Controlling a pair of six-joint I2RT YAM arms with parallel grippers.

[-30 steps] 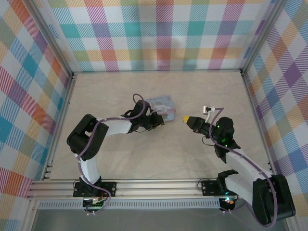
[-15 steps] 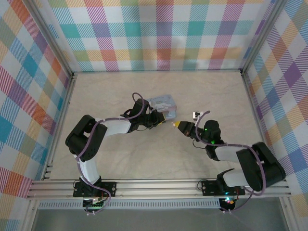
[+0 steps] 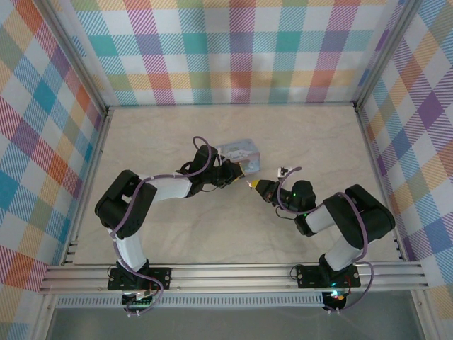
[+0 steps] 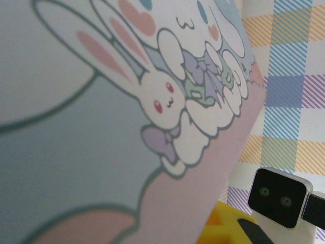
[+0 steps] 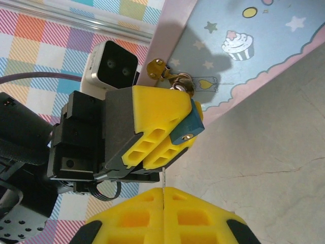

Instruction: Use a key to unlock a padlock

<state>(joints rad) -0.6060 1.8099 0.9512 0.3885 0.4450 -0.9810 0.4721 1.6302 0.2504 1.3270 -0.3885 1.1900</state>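
Bright checked walls (image 3: 241, 49) stand round a pale table (image 3: 177, 134). The left arm (image 3: 163, 188) and the right arm (image 3: 333, 219) both bend in toward the middle. There a light blue box (image 3: 241, 150) with cartoon bunnies on it is tipped up off the table. It is very close in the left wrist view (image 4: 101, 127). In the right wrist view its side has stars and a cupcake (image 5: 244, 51).

The left gripper (image 3: 241, 172) is up against the box. Its yellow fingers are nearly shut (image 5: 188, 109). The right gripper (image 3: 253, 183) points at it from just beside it. Its yellow fingers are pressed together.

The lock (image 5: 177, 81) is a small blue padlock at the edge of the box. It touches the tip of the left gripper. I cannot tell if the fingers pinch it. The key (image 5: 164, 179) is a thin shiny sliver. It pokes out from between the right fingers, which squeeze it, and it points up at the left gripper, a little way below the lock
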